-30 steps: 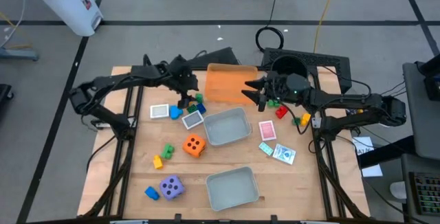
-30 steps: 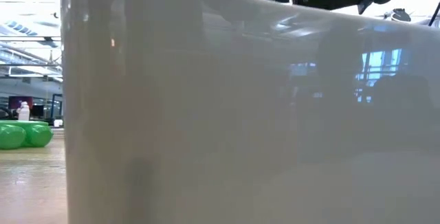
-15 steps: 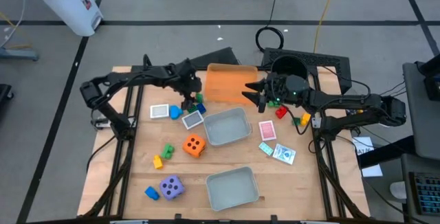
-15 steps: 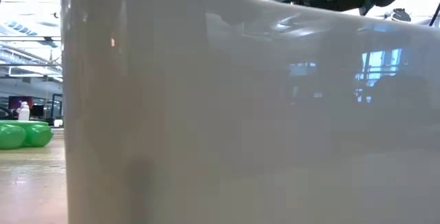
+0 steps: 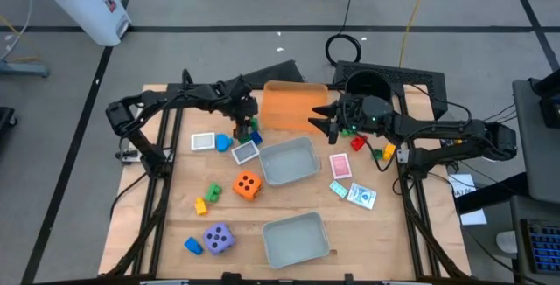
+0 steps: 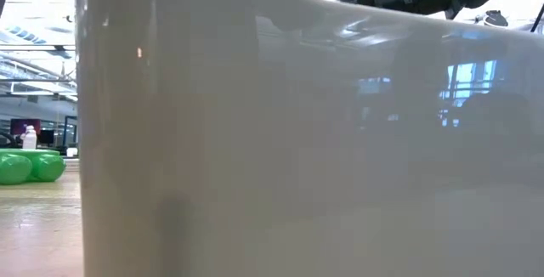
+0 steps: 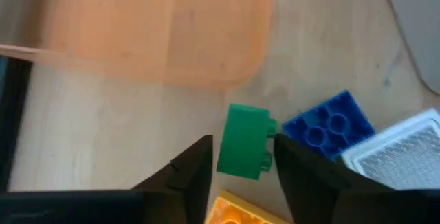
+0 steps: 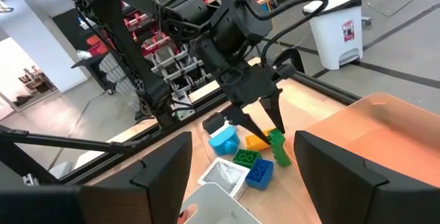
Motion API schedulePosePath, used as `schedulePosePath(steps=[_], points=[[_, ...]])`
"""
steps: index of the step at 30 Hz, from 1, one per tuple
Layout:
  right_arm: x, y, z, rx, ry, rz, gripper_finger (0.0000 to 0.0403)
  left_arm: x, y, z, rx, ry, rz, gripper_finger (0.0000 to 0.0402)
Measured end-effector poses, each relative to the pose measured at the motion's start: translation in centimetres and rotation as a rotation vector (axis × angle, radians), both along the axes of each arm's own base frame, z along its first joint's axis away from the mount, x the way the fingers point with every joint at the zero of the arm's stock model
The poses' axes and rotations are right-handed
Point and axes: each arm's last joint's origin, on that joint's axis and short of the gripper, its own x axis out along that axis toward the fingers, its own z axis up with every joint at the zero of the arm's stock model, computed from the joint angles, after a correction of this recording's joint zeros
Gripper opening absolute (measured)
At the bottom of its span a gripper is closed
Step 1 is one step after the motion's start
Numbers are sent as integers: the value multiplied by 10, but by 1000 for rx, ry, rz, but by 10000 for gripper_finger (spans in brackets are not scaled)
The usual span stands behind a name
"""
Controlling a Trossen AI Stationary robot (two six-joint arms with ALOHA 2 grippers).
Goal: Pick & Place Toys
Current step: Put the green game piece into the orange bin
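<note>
Left tool (image 7: 242, 157) low above the worktop (image 5: 166, 232) beside the orange tray (image 7: 158, 25), fingers straddling the green brick (image 7: 245, 141), not yet pinching. Blue brick (image 7: 326, 124) touching that brick, yellow brick (image 7: 237, 210) just beneath: could get caught or nudged on closing, twisting the grip. Right tool (image 5: 325, 121) spread, empty, hovering over the tray.
</note>
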Motion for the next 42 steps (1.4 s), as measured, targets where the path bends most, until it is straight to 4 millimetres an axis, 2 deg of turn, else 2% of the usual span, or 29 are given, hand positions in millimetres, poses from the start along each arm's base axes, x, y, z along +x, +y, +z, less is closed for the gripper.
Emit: schedulePosePath(steps=[4, 9, 13, 17, 22, 27, 31, 35, 39, 42], points=[[0, 0, 0, 0, -1, 0, 251, 0, 0, 0, -6, -5, 12, 94], [0, 0, 0, -1, -5, 0, 251, -1, -1, 8, -58, 48, 36, 92], [0, 0, 3, -9, -30, -1, 251, 0, 0, 34, -102, 128, 20, 99], [0, -1, 10, -58, -89, -6, 251, 1, 4, 72, -132, 139, 33, 103], [2, -4, 28, -102, -132, -104, 251, -3, 15, 124, -164, -47, 88, 94], [6, -5, 66, -251, -15, -124, 251, -13, 35, 164, -278, -351, 252, 104], [16, -8, 93, -353, 128, -199, 251, -9, 43, 178, -377, -519, 377, 105], [35, -10, 112, -428, 163, -216, 251, 10, 37, 186, -439, -634, 386, 94], [57, -12, 106, -496, 246, -191, 251, 25, 28, 194, -494, -722, 397, 94], [66, -10, 99, -529, 288, -226, 251, 30, 22, 198, -496, -759, 429, 100]])
